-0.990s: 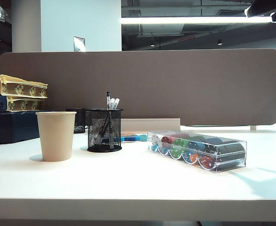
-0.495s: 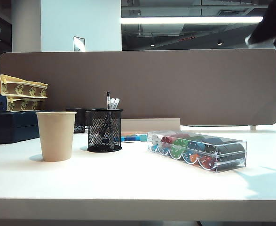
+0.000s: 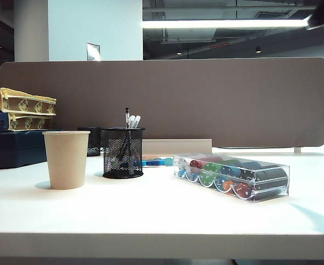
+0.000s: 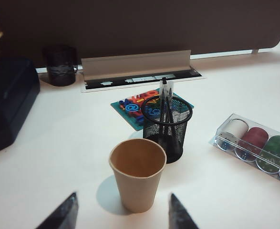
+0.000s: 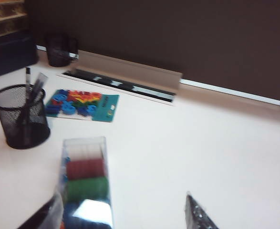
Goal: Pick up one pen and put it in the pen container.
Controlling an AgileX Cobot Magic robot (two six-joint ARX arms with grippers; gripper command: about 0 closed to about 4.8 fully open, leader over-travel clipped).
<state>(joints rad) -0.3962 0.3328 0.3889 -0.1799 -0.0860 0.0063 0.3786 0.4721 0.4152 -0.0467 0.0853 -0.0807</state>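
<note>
1. Your pen [image 3: 127,118] stands in the mesh cup [image 3: 123,153], beside the paper cup [image 3: 65,159].
2. Left gripper [image 4: 122,213]: jaws apart, empty, high up, short of the paper cup.
3. Right gripper [image 5: 123,214]: jaws apart, empty, high up, short of the chip box [image 5: 86,183] and to its right.
</note>
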